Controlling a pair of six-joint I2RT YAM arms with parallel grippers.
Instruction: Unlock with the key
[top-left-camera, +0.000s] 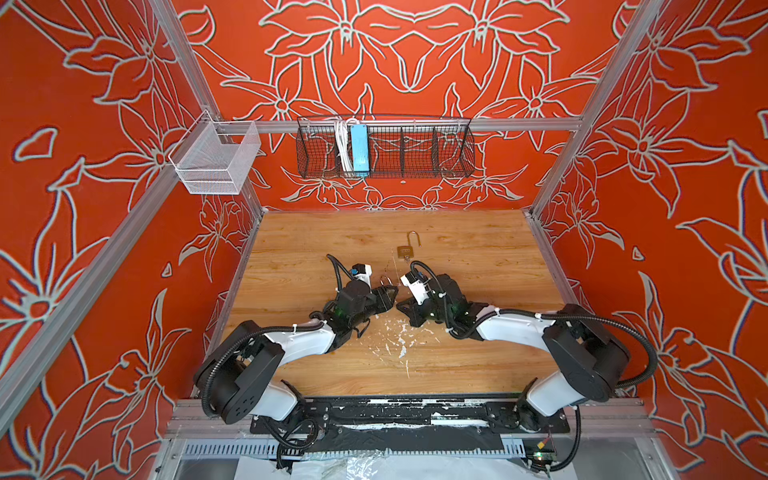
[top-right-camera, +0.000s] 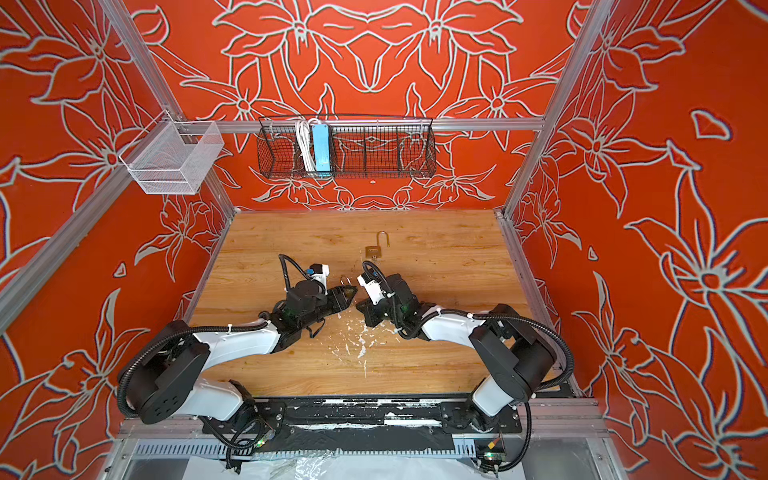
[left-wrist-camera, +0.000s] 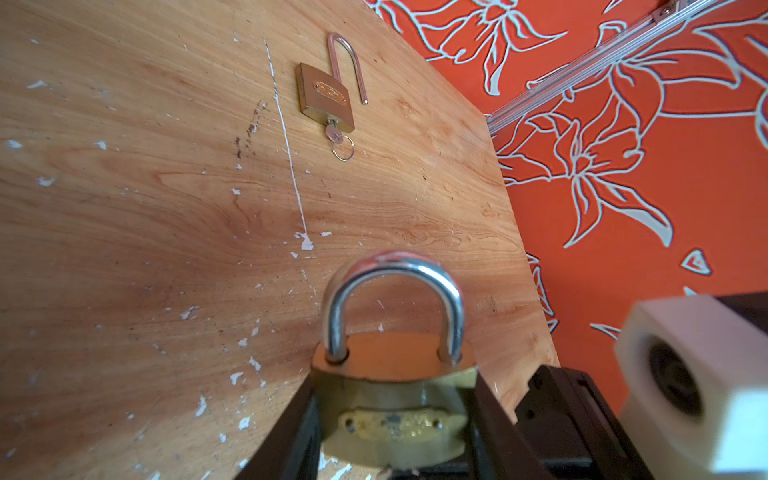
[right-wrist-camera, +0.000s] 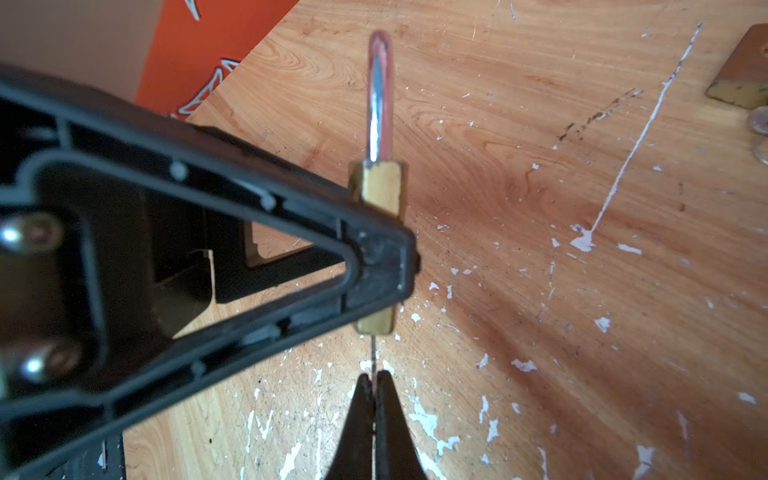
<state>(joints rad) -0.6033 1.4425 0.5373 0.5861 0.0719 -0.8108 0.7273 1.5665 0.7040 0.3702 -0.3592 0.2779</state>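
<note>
Left gripper: the left gripper (left-wrist-camera: 395, 432) is clamped on the brass body of the padlock (left-wrist-camera: 395, 386), one finger on each narrow side, holding it clear of the bench (left-wrist-camera: 124, 208)
Why held so: this grip leaves the shackle (left-wrist-camera: 395, 286) free beyond the fingertips and turns the keyhole end toward the right gripper; I read it as a brace against the twist to come
Right gripper: the right gripper (right-wrist-camera: 375, 388) is pinched tight on the key (right-wrist-camera: 374, 353), seen edge-on as a thin blade reaching out past its fingertips
Why held so: the blade lines up with the padlock's long axis, which suits a straight push and then a roll of the wrist
Key to padlock: the blade meets the padlock's bottom face just ahead of the right gripper; how deep it sits I cannot tell
Shackle: both legs sit in the body, so the padlock is not yet open
Step, as I judge it: key at or in the keyhole, with the turn yet to be made
Second padlock: the second padlock (left-wrist-camera: 324, 93) lies flat on the bench well beyond both grippers, its shackle swung open and a small key (left-wrist-camera: 334, 135) in its base
Risk: the thin key may slip between the fingers when turned
</note>
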